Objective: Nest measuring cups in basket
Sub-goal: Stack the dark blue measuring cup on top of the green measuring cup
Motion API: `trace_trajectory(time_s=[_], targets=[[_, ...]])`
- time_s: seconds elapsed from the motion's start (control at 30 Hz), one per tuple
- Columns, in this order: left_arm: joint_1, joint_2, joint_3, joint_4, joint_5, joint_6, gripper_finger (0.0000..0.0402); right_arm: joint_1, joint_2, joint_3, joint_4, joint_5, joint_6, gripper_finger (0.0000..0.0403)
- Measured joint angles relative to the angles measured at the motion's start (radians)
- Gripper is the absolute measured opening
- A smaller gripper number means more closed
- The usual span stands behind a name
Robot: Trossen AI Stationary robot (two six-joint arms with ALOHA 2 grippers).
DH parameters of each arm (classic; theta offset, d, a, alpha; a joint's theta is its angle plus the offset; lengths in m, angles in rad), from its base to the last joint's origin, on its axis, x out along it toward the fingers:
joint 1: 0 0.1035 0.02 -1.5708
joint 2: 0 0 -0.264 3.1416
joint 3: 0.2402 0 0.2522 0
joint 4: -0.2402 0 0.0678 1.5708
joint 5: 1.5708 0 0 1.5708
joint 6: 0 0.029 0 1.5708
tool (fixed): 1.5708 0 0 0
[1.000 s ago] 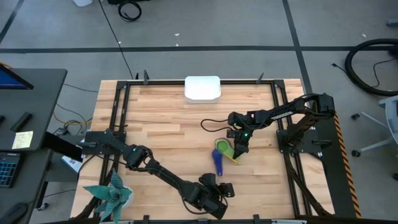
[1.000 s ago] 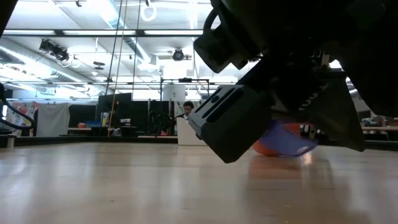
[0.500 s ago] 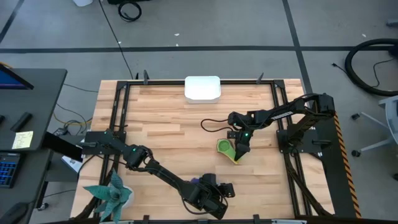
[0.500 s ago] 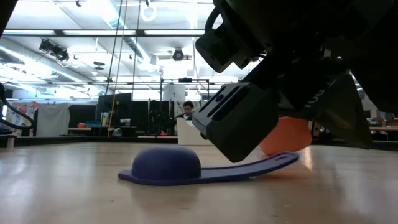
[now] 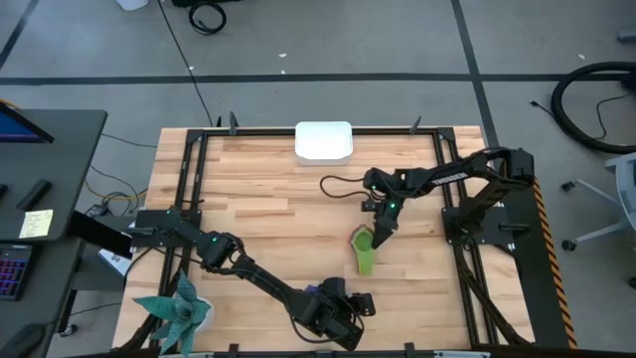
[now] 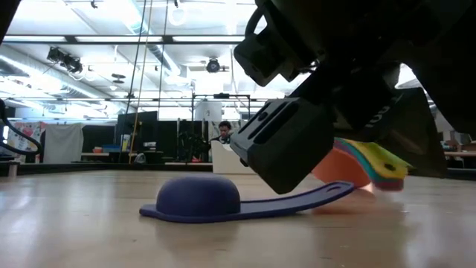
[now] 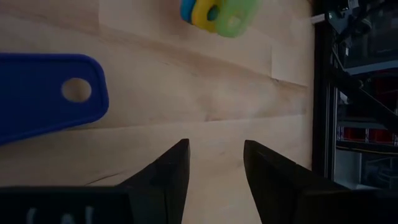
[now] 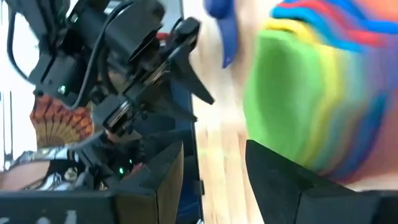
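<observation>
Right gripper (image 5: 382,220), fingers parted and holding nothing, hangs over the mid-right table, its arm reaching in from the right edge, just above the nested stack of measuring cups (image 5: 363,247), green innermost. The dark blue cup (image 6: 199,199) lies upside down near the front edge beside the open left gripper (image 5: 350,304). The white basket (image 5: 323,141) sits at the far edge.

Readable 'TROSSEN' label on the right arm
</observation>
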Motion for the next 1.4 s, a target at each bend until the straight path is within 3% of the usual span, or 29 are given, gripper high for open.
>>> trace_trajectory(time_s=[0.37,0.5,0.7,0.87,1.0,1.13,1.3,1.4], targets=[[-0.002,0.000,0.000,0.000,-0.006,-0.016,0.0156,-0.115,-0.001,0.000,-0.050,-0.090,-0.019,0.0177],[-0.010,-0.007,0.000,-0.020,-0.096,-0.030,0.0156,-0.148,-0.027,0.000,-0.047,-0.142,-0.019,0.0177],[-0.033,-0.070,0.000,-0.149,-0.256,-0.051,0.0156,-0.197,-0.162,0.000,-0.028,-0.172,-0.016,0.0177],[-0.051,-0.147,0.000,-0.296,-0.272,0.026,0.0156,-0.220,-0.297,0.000,-0.017,-0.166,0.044,0.0177],[-0.060,-0.210,0.001,-0.386,-0.220,0.128,0.0156,-0.218,-0.372,0.000,-0.012,-0.097,0.099,0.0177],[-0.063,-0.262,0.001,-0.435,-0.084,0.250,0.0156,-0.207,-0.413,0.000,0.001,-0.062,0.102,0.0177],[-0.055,-0.303,0.001,-0.406,0.118,0.402,0.0156,-0.190,-0.426,0.000,0.022,-0.015,0.107,0.0177],[-0.047,-0.309,0.001,-0.365,0.164,0.451,0.0156,-0.178,-0.426,0.000,0.028,-0.002,0.123,0.0177]])
